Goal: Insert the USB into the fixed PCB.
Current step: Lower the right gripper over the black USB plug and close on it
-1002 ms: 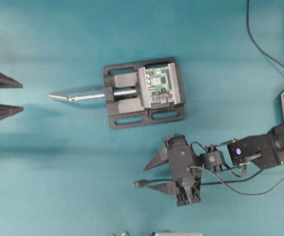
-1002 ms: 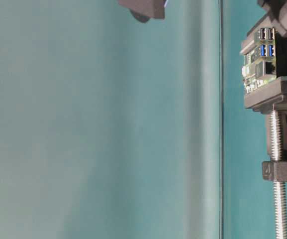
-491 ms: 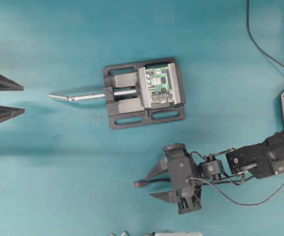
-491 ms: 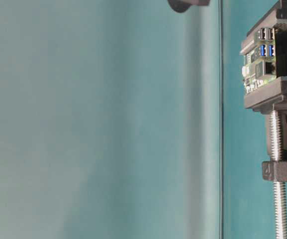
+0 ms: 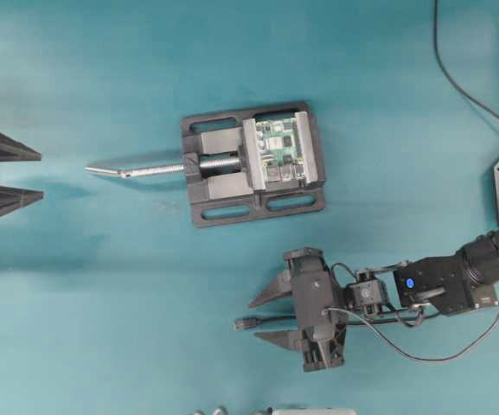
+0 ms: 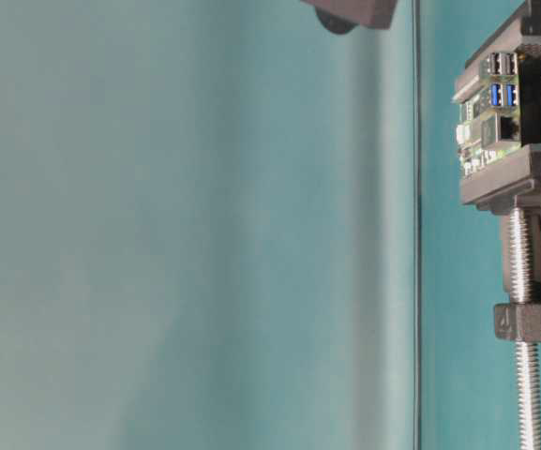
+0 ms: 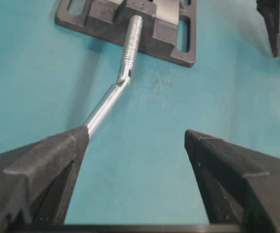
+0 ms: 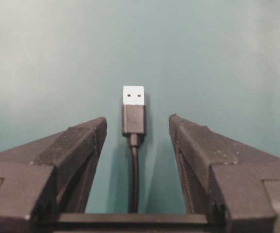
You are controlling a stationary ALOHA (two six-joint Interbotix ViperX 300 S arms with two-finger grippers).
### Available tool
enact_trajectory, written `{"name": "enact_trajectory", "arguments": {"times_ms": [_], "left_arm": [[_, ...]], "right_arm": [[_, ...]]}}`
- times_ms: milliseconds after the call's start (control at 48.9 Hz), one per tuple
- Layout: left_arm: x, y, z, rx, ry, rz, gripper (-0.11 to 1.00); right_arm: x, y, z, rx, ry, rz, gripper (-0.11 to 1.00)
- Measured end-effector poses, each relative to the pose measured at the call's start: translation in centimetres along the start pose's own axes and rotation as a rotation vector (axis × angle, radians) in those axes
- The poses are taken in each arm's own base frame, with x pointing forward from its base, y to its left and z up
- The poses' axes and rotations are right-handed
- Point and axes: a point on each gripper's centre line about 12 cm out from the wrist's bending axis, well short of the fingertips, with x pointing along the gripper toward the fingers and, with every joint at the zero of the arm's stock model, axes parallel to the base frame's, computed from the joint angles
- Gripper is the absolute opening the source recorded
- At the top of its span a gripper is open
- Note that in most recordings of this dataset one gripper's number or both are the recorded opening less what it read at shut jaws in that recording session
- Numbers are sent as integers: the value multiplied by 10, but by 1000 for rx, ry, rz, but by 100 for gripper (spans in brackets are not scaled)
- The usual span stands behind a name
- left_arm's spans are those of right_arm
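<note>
Table-level view: fixed PCB (image 6: 488, 112) near right edge; USB (image 5: 247, 322) unseen.

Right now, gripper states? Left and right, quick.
Left gripper: open, holding nothing, aimed toward the vise.
Right gripper: open, fingers either side of the USB lying on the table, not clamped.

Matte black robot arm (image 5: 444, 284) made of blocky segments, with a small blue light on one segment and thin black wires (image 5: 405, 341) looping alongside. Both grippers have black wedge-shaped fingers (image 8: 64, 160) tapering to points, their surfaces slightly rough.
</note>
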Motion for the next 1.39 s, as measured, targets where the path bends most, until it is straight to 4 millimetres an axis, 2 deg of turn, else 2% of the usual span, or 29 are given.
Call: {"name": "enact_trajectory", "arguments": {"times_ms": [572,716,1002,1390], "left_arm": [[0,1,0,-4,-3,9,95],[0,1,0,-6,-3,9,95],[0,1,1,-6,-5,9,95],[0,2,1,-6,-4,11,95]], "right_arm": [[6,4,-10,-2,41,2,57],[6,4,-11,11,59,-7,50],[5,5,-18,26,106,-12,23],[4,8,-25,22,172,-2,21]]}}
